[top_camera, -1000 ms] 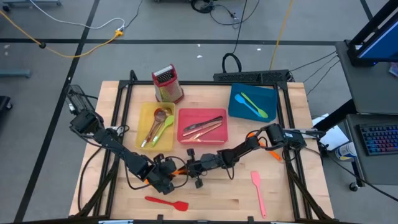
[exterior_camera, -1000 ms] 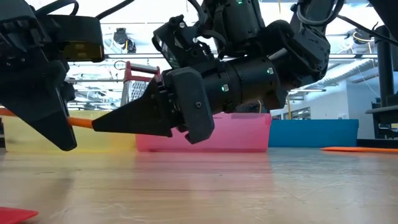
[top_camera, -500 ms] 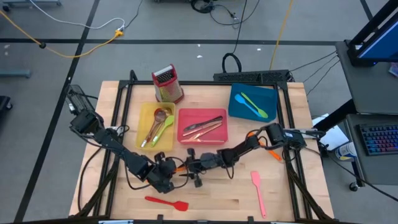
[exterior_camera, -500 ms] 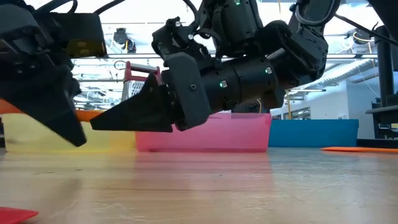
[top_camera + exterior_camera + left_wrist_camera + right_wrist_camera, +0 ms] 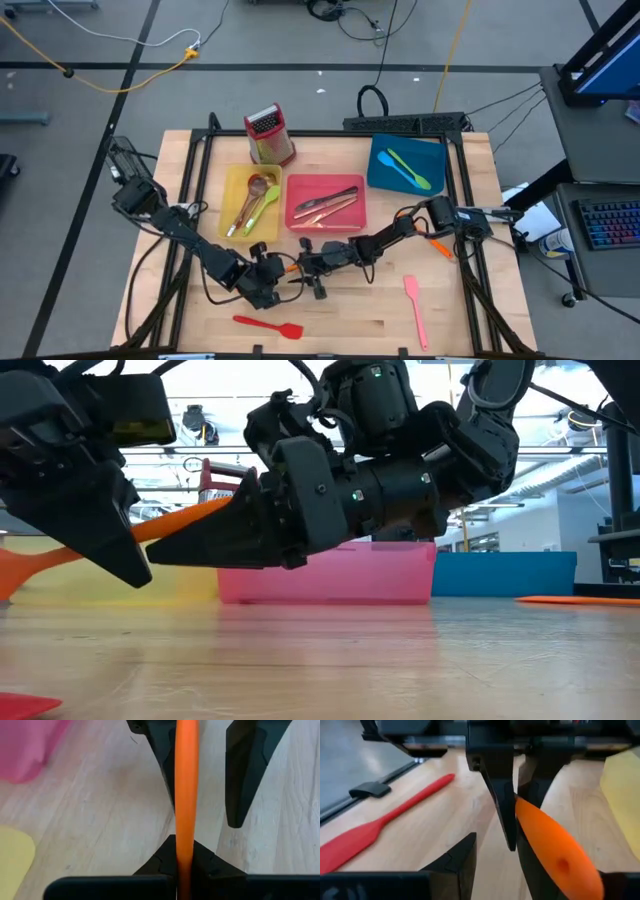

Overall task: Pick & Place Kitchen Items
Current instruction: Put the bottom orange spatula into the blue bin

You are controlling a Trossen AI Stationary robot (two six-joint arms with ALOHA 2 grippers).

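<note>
My left gripper [image 5: 276, 278] is now clamping the slim orange silicone spatula [image 5: 190, 518], and my right gripper [image 5: 306, 268] has just opened, so the handover is done. The spatula is hanging above the wooden table [image 5: 360, 310], near the pink rectangular tray [image 5: 352, 218]; the right fingers [image 5: 242, 775] are crowding it.

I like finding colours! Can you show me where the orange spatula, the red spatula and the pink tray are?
orange spatula [image 5: 186, 795]: left wrist view, middle of its handle.
red spatula [image 5: 268, 324]: high view, on its handle.
pink tray [image 5: 400, 585]: low view, its front wall.
</note>
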